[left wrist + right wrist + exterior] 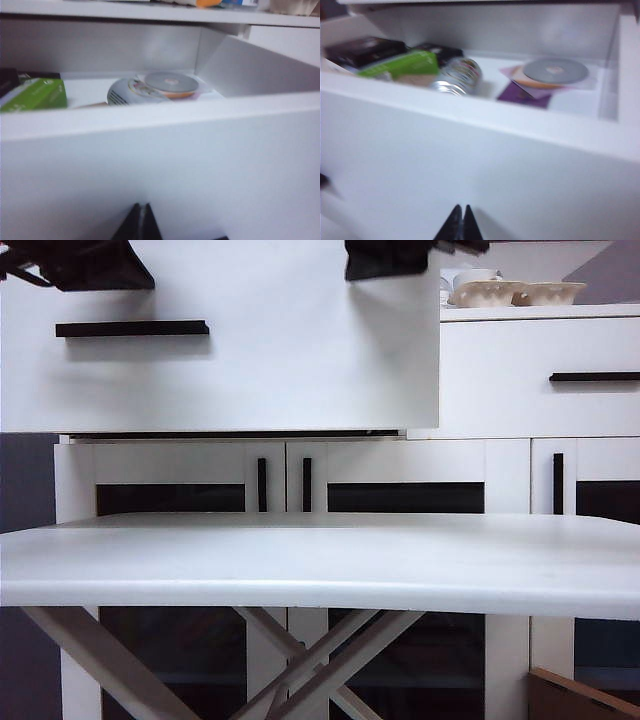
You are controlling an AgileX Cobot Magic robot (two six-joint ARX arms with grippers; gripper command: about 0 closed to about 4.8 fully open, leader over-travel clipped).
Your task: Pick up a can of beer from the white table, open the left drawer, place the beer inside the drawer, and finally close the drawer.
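The left drawer [280,360] stands pulled out, its white front with the black bar handle [132,328] filling the upper left of the exterior view. The can of beer [127,92] lies on its side inside the drawer and shows in the right wrist view too, can [457,75]. My left gripper [141,206] is shut and empty, its tips close against the outer face of the drawer front [165,170]. My right gripper [461,207] is also shut and empty, close against the same front [495,165]. Both arms enter at the top of the exterior view, left arm [85,265], right arm [395,258]. The white table [320,560] spans the foreground.
Inside the drawer lie a green box [35,94], a disc [170,84] on a purple sleeve [525,94] and a dark box [362,50]. The twin drawer [540,380] on the right is closed, with bowls [520,292] on top. Glass doors [400,498] sit below.
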